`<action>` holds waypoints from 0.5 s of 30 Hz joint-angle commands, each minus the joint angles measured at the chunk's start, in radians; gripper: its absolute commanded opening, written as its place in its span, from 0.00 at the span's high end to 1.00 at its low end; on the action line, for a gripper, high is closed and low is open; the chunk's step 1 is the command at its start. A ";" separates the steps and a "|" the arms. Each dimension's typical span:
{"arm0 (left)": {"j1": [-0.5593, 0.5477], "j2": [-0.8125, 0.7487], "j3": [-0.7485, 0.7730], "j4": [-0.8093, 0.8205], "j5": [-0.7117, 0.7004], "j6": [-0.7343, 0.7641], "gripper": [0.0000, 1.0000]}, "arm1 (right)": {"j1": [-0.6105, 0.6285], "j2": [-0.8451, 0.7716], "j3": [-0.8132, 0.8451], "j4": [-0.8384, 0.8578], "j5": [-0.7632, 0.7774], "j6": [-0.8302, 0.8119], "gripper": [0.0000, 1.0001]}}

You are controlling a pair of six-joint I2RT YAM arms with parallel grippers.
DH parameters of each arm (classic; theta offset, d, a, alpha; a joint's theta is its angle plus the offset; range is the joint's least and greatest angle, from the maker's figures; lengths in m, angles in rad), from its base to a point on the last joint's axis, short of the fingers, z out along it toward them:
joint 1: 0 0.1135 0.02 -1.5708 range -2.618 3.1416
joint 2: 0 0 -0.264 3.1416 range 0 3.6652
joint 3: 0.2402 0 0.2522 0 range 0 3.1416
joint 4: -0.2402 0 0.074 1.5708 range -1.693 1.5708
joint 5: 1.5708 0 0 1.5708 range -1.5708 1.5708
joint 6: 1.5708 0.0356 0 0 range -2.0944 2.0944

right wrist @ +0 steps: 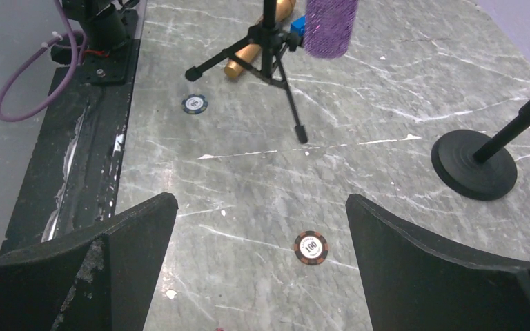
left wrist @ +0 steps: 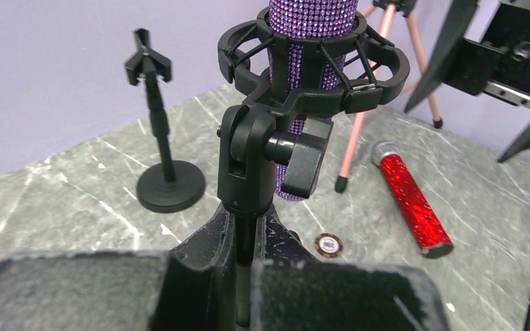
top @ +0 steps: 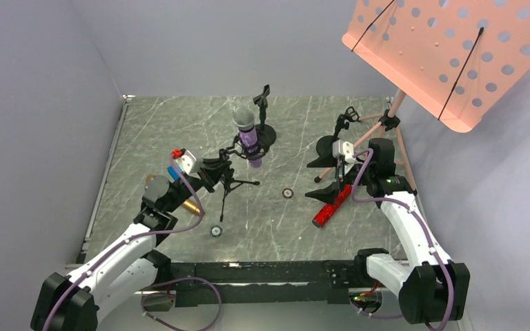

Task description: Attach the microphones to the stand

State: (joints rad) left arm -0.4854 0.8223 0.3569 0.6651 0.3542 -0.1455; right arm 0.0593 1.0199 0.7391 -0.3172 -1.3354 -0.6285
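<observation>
The purple glitter microphone (top: 250, 136) stands head up in the shock mount (left wrist: 310, 72) of a small black tripod stand (top: 228, 181). My left gripper (top: 214, 172) (left wrist: 248, 231) is shut on that stand's thin pole just under the mount's swivel joint. A gold microphone (top: 192, 205) lies on the table under my left wrist. The red glitter microphone (top: 332, 205) (left wrist: 410, 200) lies flat near the right arm. Just beside and above it hangs my right gripper (top: 319, 172) (right wrist: 262, 241), wide open, with only the table and a poker chip (right wrist: 310, 247) between its fingers.
A round-base stand (top: 266, 131) (left wrist: 169, 183) (right wrist: 475, 164) with an empty clip stands behind the purple microphone. A pink music stand (top: 455, 48) on tripod legs (left wrist: 359, 131) fills the back right. Another chip (top: 216, 230) (right wrist: 194, 104) lies near the front edge.
</observation>
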 commanded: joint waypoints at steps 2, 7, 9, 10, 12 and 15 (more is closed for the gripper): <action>0.074 -0.008 0.110 0.086 -0.022 0.006 1.00 | -0.005 -0.020 0.014 -0.016 -0.040 -0.046 0.01; 0.174 0.023 0.153 0.074 -0.046 0.058 1.00 | -0.004 -0.018 0.017 -0.022 -0.041 -0.053 0.01; 0.234 0.060 0.165 0.119 -0.043 0.046 1.00 | -0.005 -0.017 0.019 -0.025 -0.043 -0.054 0.01; 0.262 0.085 0.171 0.150 -0.036 0.037 1.00 | -0.006 -0.016 0.020 -0.028 -0.043 -0.055 0.01; 0.320 0.150 0.188 0.222 -0.027 0.018 1.00 | -0.006 -0.016 0.020 -0.031 -0.041 -0.059 0.01; 0.388 0.268 0.233 0.328 0.005 -0.007 1.00 | -0.005 -0.016 0.023 -0.040 -0.040 -0.068 0.01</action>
State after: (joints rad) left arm -0.1696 1.0008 0.4793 0.6937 0.3405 -0.1196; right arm 0.0593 1.0191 0.7391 -0.3538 -1.3369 -0.6525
